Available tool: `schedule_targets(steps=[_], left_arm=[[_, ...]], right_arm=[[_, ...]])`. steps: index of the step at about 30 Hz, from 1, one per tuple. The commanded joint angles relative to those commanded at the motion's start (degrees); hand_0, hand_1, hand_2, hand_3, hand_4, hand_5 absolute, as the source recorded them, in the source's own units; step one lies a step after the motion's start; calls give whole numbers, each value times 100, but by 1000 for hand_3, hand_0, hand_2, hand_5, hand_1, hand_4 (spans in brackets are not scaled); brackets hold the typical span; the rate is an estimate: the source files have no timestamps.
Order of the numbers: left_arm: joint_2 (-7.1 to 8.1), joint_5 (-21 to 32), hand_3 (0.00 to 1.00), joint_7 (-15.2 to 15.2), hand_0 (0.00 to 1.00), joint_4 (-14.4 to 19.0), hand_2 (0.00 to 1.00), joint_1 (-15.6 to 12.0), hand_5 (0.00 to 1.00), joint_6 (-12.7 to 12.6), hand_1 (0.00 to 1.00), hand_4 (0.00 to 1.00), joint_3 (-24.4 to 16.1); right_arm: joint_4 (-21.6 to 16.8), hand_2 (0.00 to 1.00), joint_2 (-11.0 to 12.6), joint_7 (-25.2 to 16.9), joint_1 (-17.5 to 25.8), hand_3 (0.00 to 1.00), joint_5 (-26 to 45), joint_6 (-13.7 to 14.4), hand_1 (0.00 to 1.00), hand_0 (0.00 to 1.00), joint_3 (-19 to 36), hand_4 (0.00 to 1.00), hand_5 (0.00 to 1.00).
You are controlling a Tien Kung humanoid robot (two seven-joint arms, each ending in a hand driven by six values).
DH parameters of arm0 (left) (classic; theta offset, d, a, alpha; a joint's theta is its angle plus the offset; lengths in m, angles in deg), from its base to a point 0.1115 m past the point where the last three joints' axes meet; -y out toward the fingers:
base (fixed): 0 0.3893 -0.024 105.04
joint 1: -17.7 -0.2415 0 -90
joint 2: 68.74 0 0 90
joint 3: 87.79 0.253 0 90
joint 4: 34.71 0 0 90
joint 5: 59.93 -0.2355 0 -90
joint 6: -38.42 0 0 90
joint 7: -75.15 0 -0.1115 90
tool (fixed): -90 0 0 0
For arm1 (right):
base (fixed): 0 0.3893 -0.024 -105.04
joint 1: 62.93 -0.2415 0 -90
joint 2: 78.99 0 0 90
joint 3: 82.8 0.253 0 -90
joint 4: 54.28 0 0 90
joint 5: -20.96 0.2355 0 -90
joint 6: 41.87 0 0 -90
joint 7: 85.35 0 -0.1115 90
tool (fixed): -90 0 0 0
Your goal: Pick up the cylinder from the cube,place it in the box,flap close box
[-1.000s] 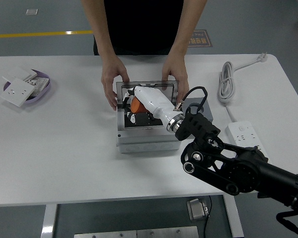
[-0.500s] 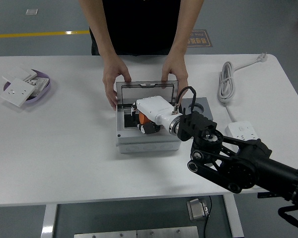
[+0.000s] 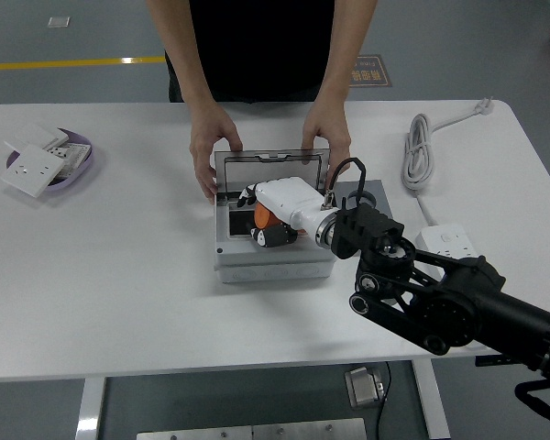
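Robot hand (image 3: pixel 273 213) has withdrawn slightly, orange cylinder (image 3: pixel 259 214) being released.

Robot's white-shelled right hand (image 3: pixel 277 209) covers most of opening of grey rectangular plastic box (image 3: pixel 270 259); box interior largely hidden. Small orange cylinder (image 3: pixel 262 215) shows only as sliver under hand; fingers opening about it, exact contact unclear. Black right arm (image 3: pixel 440 298) cut off at 4 o'clock edge. Person at 12 o'clock cropped above forearms. Items in purple round dish (image 3: pixel 85 156) at 9 o'clock, on white counter (image 3: pixel 119 275), are white socket plates.
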Motion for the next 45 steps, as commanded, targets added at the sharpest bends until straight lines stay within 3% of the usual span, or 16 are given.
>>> schedule_targets(steps=[7,15,17,18,21,26,35,41,45], left_arm=[[-10,-60,620,-6,576,4,592,-16,285,-2,615,763,-69],[-26,-130,619,-25,575,4,591,-48,284,-8,615,763,-136],[-25,-113,619,-26,575,1,591,-53,284,-10,615,763,-115],[-23,-101,616,-28,575,-1,589,-55,282,-10,615,761,-97],[-15,-70,616,-29,575,-4,589,-52,282,-12,615,761,-53],[-5,-35,613,-30,576,-3,587,-37,273,-13,615,754,0],[5,-4,612,-32,576,1,586,2,275,-15,616,754,77],[9,-2,611,-32,576,5,585,28,270,-16,616,752,104],[-2,6,609,-32,575,3,583,22,259,-14,616,742,116]], right_arm=[[-275,734,183,-1,165,720,935,-181,727,931,474,704,389],[-1121,734,1009,-73,327,720,2654,-702,727,914,1394,700,384],[-1309,734,1202,-74,217,720,3066,-715,727,914,1540,700,384],[-1378,721,1287,-77,137,713,3305,-721,699,828,1580,721,423],[-1413,721,1417,-73,-165,713,3896,-721,699,828,1551,721,423],[-1086,706,1345,-99,-664,705,4566,-668,679,792,1250,716,429],[84,700,830,-415,-1423,703,5117,-576,676,778,357,712,433],[809,696,637,-574,-1579,703,5186,-545,671,771,-7,707,437],[746,689,728,-534,-1473,698,5027,-515,663,766,-114,706,438]])
